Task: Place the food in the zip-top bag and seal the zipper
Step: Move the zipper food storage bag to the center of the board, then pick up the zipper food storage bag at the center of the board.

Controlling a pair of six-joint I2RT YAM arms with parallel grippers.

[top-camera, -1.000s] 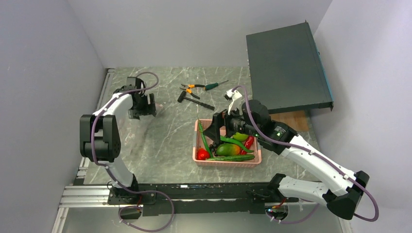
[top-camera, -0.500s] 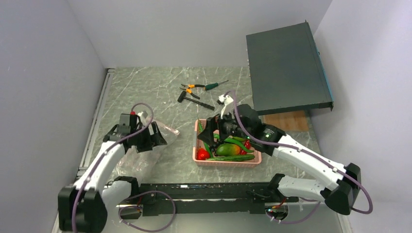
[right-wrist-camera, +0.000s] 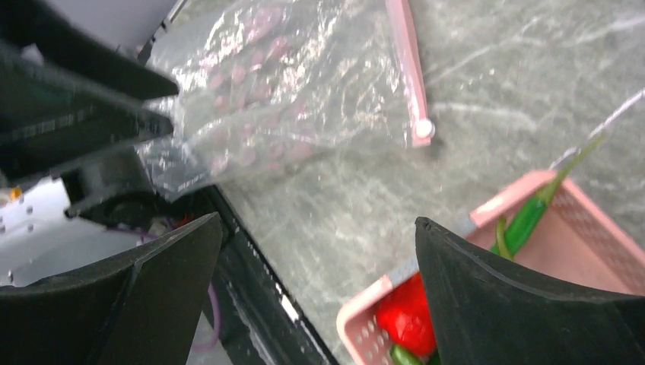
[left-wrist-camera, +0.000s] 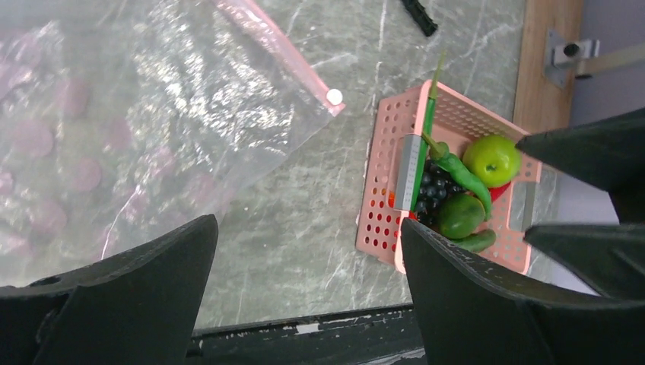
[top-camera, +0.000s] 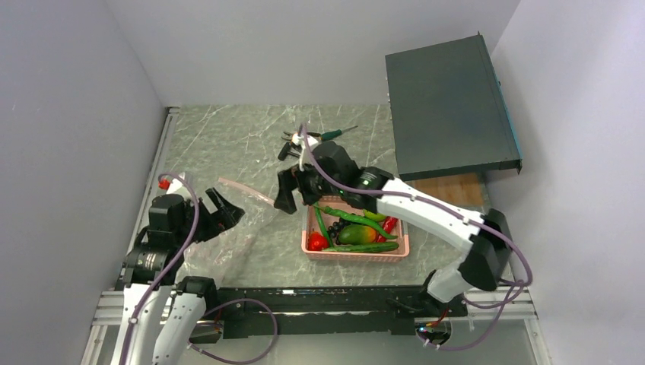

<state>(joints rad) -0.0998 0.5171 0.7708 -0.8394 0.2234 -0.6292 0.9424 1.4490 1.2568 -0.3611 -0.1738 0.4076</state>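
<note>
The clear zip-top bag (top-camera: 228, 239) lies flat on the table left of the basket. Its pink zipper (top-camera: 247, 192) runs along the far edge and ends in a white tab (left-wrist-camera: 333, 96). The food sits in the pink basket (top-camera: 308, 220): green apple (left-wrist-camera: 492, 160), mango (top-camera: 357, 234), grapes (left-wrist-camera: 433, 188), long green peppers (top-camera: 361, 248), red chilli (top-camera: 389, 223) and red fruit (top-camera: 317, 241). My left gripper (top-camera: 220, 209) is open and empty above the bag (left-wrist-camera: 152, 114). My right gripper (top-camera: 293, 196) is open and empty above the gap between the zipper's tab end (right-wrist-camera: 422, 129) and the basket (right-wrist-camera: 494, 205).
Pliers and other hand tools (top-camera: 308, 144) lie at the back of the table. A dark flat box (top-camera: 449, 106) stands at the back right, over a wooden board (top-camera: 456, 188). The black front rail (top-camera: 304, 304) runs along the near edge.
My left arm has swung from the far left back to the near left, over the bag. My right gripper has left the basket and moved left towards the zipper's end.
</note>
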